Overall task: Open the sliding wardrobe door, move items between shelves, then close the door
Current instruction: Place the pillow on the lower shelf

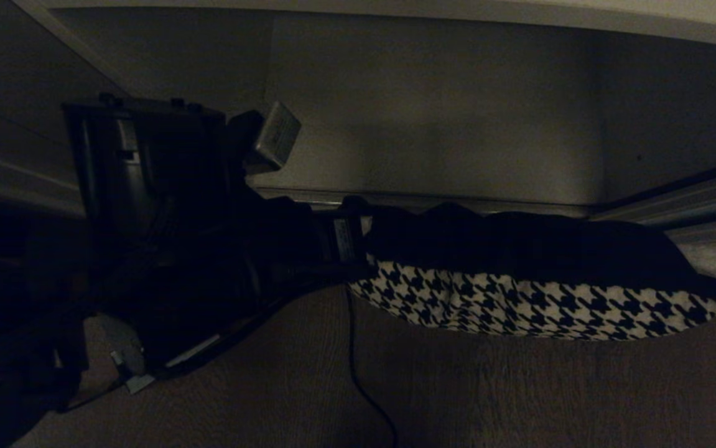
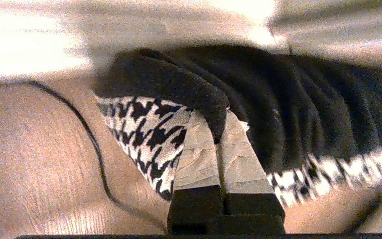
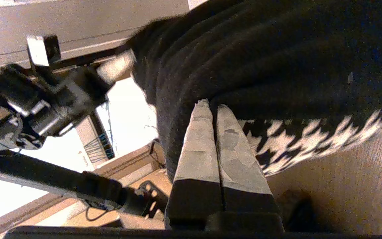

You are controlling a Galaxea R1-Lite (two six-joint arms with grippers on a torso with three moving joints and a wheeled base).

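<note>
**Both grippers pinched on the cushion, low at the wardrobe**

Fingers: my left gripper (image 2: 218, 127) has its two taped fingers (image 2: 197, 152) squeezed nearly together on a dark corner fold of the cushion (image 1: 532, 305). My right gripper (image 3: 210, 106) is pressed the same way, pads (image 3: 199, 149) almost touching, tips pushed into the dark ribbed side just above the houndstooth band. Both hold fabric, neither is spread.

Surface and room: wood-grain floor (image 1: 519, 398) under everything, brownish, dim. Cushion sits low over that floor, right in front of the ribbed metal floor track (image 1: 693, 205). Beyond the track, a pale shelf board (image 1: 445, 124) and wall, very dark in the head view.

Counts: one cushion, two grippers, four fingers seen across the wrist views, one thin black cable (image 1: 358, 373) trailing over the floor.

Hard to see: left arm (image 1: 165, 205) is a black mass on the left of the head view, its gripper lost in shadow against the cushion's end. Right arm is out of the head frame; the cushion's far end is cut by shadow. Top of the cushion reads only as black folds, colours unreadable. Left wrist view is smeared at its edges. I can't tell if the cushion touches the floor or hangs just above it.
</note>
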